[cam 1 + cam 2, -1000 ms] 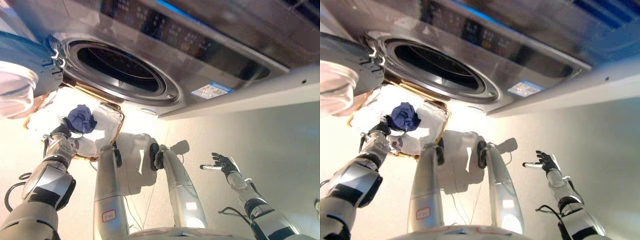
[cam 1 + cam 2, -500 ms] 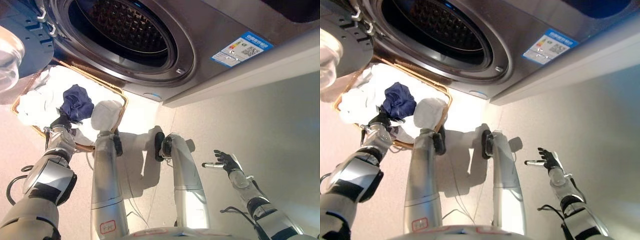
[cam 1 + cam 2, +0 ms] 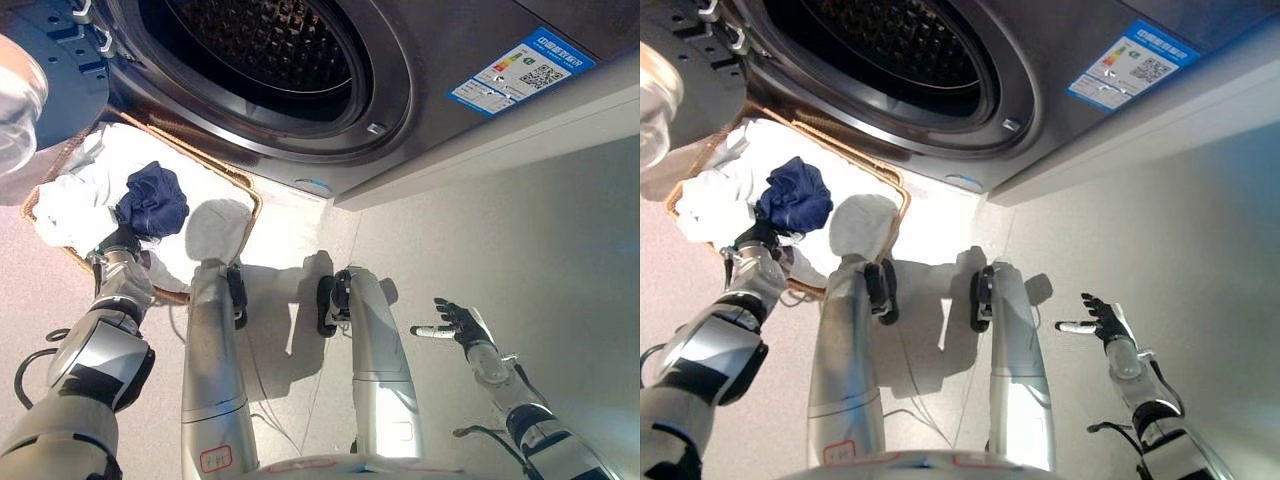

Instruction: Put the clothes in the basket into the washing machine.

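Note:
A dark blue garment (image 3: 153,198) is bunched above the wicker basket (image 3: 248,196), which holds white clothes (image 3: 70,200). My left hand (image 3: 118,246) is shut on the lower end of the blue garment, just over the basket's near side. The washing machine (image 3: 400,80) stands behind, its round drum opening (image 3: 262,52) gaping and its door (image 3: 45,70) swung out to the left. My right hand (image 3: 457,324) hangs open and empty over the floor at the lower right, far from the basket.
The open door overhangs the basket's left end. A bright label (image 3: 520,68) sits on the machine's front at the upper right. Grey floor (image 3: 520,220) stretches to the right of the machine.
The camera has tilted, so the drum opening now sits higher and larger in view. My left hand still holds the blue garment over the basket. The right hand has barely moved.

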You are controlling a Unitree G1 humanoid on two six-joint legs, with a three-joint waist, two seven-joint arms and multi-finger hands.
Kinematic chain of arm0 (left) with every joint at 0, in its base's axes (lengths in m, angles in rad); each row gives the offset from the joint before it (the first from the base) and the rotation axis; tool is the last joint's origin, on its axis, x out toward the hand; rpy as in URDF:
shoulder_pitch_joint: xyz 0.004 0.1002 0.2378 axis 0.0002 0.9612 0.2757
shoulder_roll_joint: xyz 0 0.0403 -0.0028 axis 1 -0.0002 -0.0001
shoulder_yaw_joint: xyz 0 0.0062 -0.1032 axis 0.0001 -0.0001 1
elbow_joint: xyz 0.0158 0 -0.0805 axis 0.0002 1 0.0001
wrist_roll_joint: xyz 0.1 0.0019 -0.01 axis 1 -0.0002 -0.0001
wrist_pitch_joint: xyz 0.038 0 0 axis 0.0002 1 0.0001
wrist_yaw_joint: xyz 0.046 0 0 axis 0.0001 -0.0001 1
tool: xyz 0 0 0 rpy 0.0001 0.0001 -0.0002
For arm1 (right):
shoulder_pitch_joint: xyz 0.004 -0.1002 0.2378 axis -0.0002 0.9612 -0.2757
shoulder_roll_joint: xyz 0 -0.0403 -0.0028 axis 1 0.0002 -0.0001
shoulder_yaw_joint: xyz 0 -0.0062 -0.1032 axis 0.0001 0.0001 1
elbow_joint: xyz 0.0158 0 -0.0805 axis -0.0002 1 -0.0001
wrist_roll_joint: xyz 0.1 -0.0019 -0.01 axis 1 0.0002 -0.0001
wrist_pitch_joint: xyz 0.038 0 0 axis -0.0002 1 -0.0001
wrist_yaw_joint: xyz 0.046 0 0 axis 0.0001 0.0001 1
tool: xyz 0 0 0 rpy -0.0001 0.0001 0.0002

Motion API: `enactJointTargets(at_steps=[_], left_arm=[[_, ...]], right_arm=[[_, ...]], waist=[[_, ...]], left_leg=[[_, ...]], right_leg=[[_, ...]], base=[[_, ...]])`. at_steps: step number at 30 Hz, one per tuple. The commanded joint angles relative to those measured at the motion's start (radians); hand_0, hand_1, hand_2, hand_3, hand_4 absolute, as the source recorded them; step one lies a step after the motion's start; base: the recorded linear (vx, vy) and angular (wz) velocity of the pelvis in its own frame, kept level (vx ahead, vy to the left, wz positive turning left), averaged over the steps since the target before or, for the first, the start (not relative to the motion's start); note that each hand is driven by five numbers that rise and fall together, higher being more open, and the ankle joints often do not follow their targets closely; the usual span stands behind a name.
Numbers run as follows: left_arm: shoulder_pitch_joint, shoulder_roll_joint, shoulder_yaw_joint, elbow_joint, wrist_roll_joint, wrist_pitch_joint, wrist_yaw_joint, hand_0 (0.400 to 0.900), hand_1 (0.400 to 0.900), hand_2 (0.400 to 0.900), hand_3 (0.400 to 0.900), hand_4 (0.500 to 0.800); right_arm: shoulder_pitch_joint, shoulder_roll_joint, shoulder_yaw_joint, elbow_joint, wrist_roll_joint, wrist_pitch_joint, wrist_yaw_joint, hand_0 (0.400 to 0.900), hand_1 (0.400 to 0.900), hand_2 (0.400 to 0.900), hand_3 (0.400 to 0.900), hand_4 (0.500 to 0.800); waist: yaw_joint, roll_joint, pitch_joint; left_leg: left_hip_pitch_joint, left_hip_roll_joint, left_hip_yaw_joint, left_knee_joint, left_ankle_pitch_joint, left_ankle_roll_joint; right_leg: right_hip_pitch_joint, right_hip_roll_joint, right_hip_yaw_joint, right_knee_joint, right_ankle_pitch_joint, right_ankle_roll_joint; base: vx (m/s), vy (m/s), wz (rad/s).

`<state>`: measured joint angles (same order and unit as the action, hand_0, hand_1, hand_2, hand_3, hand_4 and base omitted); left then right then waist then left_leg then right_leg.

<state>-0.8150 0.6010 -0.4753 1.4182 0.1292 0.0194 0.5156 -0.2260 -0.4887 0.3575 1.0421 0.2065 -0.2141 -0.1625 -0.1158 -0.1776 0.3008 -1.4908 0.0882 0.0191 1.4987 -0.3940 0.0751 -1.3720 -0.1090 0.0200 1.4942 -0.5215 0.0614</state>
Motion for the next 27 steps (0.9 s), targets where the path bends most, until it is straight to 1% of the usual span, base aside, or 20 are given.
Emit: enactJointTargets(at_steps=[1,4,11,13,18,22,27], left_arm=[[0.007,0.039,0.005,0.063,-0.025,0.004,0.036,0.9,0.9,0.9,0.9,0.8],[-0.002,0.055,-0.001,0.057,-0.026,0.002,0.048,0.9,0.9,0.9,0.9,0.8],[-0.014,0.063,0.0,0.061,-0.032,0.006,0.062,0.9,0.9,0.9,0.9,0.8],[-0.023,0.069,-0.002,0.052,-0.033,0.003,0.077,0.9,0.9,0.9,0.9,0.8],[-0.034,0.065,-0.003,0.058,-0.031,0.015,0.088,0.9,0.9,0.9,0.9,0.8],[-0.044,0.071,0.003,0.054,-0.039,0.015,0.1,0.9,0.9,0.9,0.9,0.8],[-0.063,0.074,0.009,0.051,-0.059,0.007,0.117,0.9,0.9,0.9,0.9,0.8]], right_arm=[[0.123,-0.123,-0.077,-0.007,0.015,-0.003,-0.042,0.9,0.9,0.9,0.9,0.8],[0.134,-0.134,-0.08,-0.015,0.013,-0.006,-0.042,0.9,0.9,0.9,0.9,0.8],[0.15,-0.137,-0.087,-0.021,0.022,-0.006,-0.04,0.9,0.9,0.9,0.9,0.8],[0.151,-0.141,-0.087,-0.025,0.023,-0.005,-0.043,0.9,0.9,0.9,0.9,0.8],[0.161,-0.144,-0.088,-0.031,0.02,-0.004,-0.052,0.9,0.9,0.9,0.9,0.8],[0.153,-0.146,-0.075,-0.035,0.015,-0.006,-0.054,0.9,0.9,0.9,0.9,0.8],[0.153,-0.139,-0.071,-0.028,0.018,-0.009,-0.057,0.9,0.9,0.9,0.9,0.8]], waist=[[-0.024,0.036,-0.054],[-0.027,0.042,-0.063],[-0.03,0.049,-0.061],[-0.028,0.05,-0.05],[-0.025,0.049,-0.028],[-0.021,0.05,-0.022],[-0.025,0.054,-0.022]], left_leg=[[0.06,0.012,-0.071,-0.023,-0.073,-0.016],[0.049,0.013,-0.069,-0.027,-0.068,-0.02],[0.039,0.021,-0.062,-0.001,-0.084,-0.016],[0.024,0.022,-0.06,0.039,-0.095,-0.016],[-0.009,0.022,-0.055,0.145,-0.132,-0.016],[-0.035,0.025,-0.058,0.193,-0.15,-0.011],[-0.055,0.023,-0.057,0.2,-0.151,-0.007]], right_leg=[[0.092,-0.005,-0.005,-0.076,0.057,-0.025],[0.08,-0.007,-0.004,-0.073,0.058,-0.025],[0.071,-0.005,0.005,-0.049,0.051,-0.021],[0.05,-0.008,0.013,-0.001,0.044,-0.015],[0.014,-0.011,0.019,0.105,0.005,-0.023],[-0.014,-0.011,0.019,0.151,-0.004,-0.025],[-0.035,-0.012,0.023,0.161,-0.002,-0.024]], base=[[0.0,0.0,0.0],[0.0,0.0,0.0],[0.01,0.002,-0.02],[0.0,0.003,-0.02],[0.0,0.0,0.0],[0.0,-0.005,-0.04],[0.0,0.001,-0.02]])
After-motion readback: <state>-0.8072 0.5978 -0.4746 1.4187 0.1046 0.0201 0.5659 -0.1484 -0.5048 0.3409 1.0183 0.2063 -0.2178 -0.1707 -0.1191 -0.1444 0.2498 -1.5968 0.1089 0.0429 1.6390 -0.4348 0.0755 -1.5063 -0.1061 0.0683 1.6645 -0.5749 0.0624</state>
